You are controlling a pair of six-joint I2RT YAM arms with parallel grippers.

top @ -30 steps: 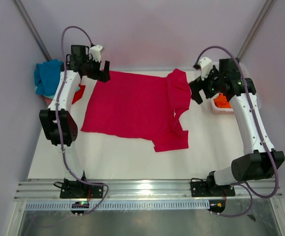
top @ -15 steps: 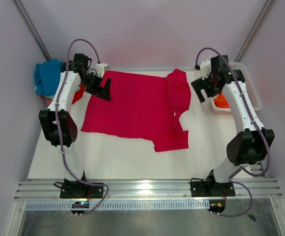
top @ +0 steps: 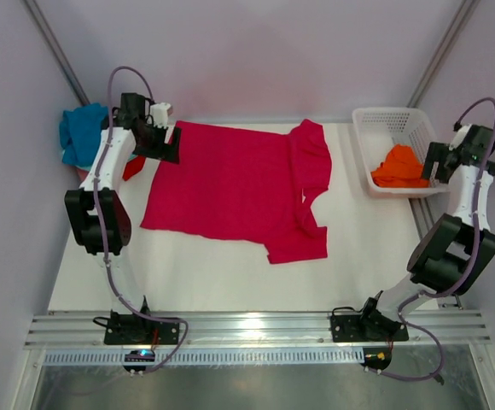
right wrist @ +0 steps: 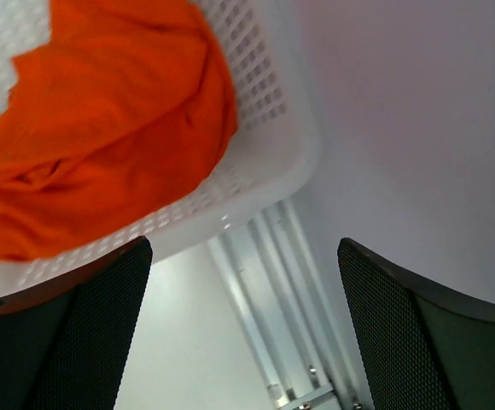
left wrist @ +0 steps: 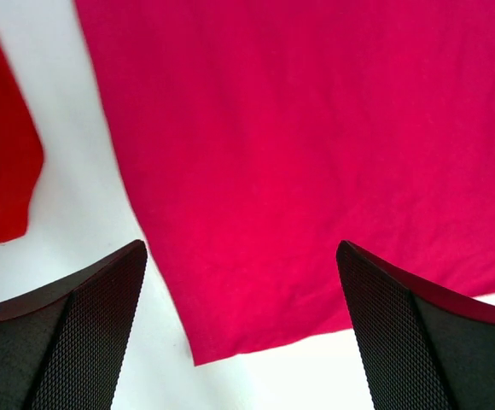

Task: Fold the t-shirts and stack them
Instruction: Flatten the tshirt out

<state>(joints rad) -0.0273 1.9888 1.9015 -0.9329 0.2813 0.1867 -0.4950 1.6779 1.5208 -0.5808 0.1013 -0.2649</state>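
Observation:
A large crimson t-shirt [top: 230,184] lies spread flat on the white table, one sleeve folded in at its right side. My left gripper [top: 162,143] hovers open over the shirt's left side. The left wrist view shows its near left corner [left wrist: 198,354] between the open fingers [left wrist: 77,342], nothing gripped. My right gripper [top: 440,162] hangs open at the right side of the white basket [top: 375,120], which holds an orange t-shirt [top: 398,166]. In the right wrist view the orange t-shirt [right wrist: 102,128] lies in the basket [right wrist: 269,162], ahead of the empty jaws.
A teal-blue t-shirt [top: 81,132] is bunched at the far left corner with a red t-shirt [top: 133,164] beside it, also at the left of the left wrist view [left wrist: 0,188]. Metal rails [right wrist: 273,282] run along the table's right edge. Walls close in on both sides.
The right arm has swung away from the crimson shirt's sleeve to the far right, beyond the basket, uncovering it. The left gripper shifted slightly toward the shirt's near left corner.

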